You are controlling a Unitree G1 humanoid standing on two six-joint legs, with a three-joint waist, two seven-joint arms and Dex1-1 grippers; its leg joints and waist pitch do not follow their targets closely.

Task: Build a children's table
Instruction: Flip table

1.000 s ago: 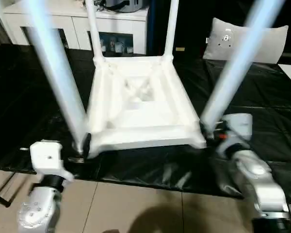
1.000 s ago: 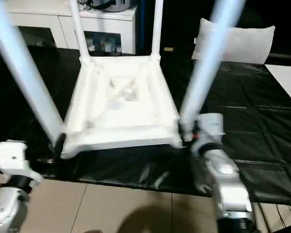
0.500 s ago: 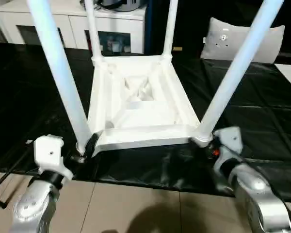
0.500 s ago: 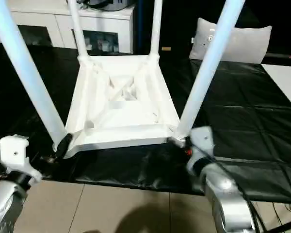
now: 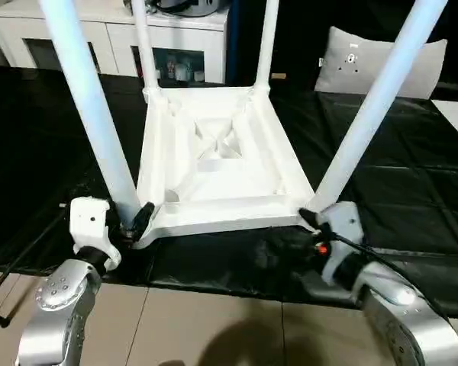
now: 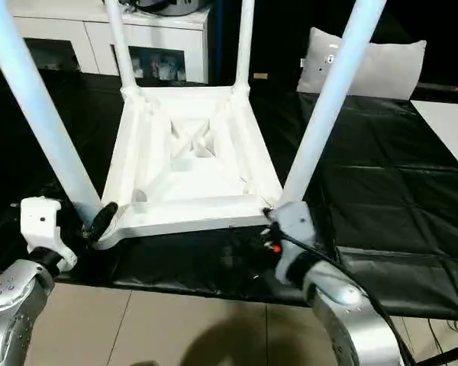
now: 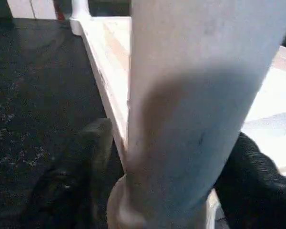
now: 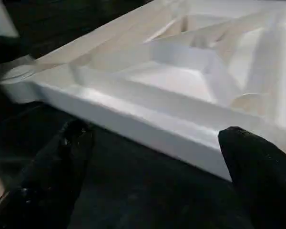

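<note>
The children's table (image 5: 214,164) lies upside down on the black-covered work table, ribbed underside up, with its four white legs standing in the corner sockets. My left gripper (image 5: 133,223) is open around the foot of the near-left leg (image 7: 190,95): one finger rests against it and the other stands a narrow gap away. My right gripper (image 5: 304,227) is open at the near-right corner, just below the near-right leg (image 5: 366,107). Its fingers (image 8: 248,157) are spread wide in front of the top's edge (image 8: 148,119), with nothing held.
The work table's front edge (image 5: 229,286) runs just under both grippers, with tiled floor (image 5: 214,328) below it. At the back stand a white cabinet (image 5: 114,30) and a grey cushion (image 5: 382,61). A thin black rod (image 5: 23,252) slants at the left.
My left gripper has drawn in closer around the near-left leg and its fingers have narrowed. My right gripper has moved from the near-right leg's base to the corner edge in front of it.
</note>
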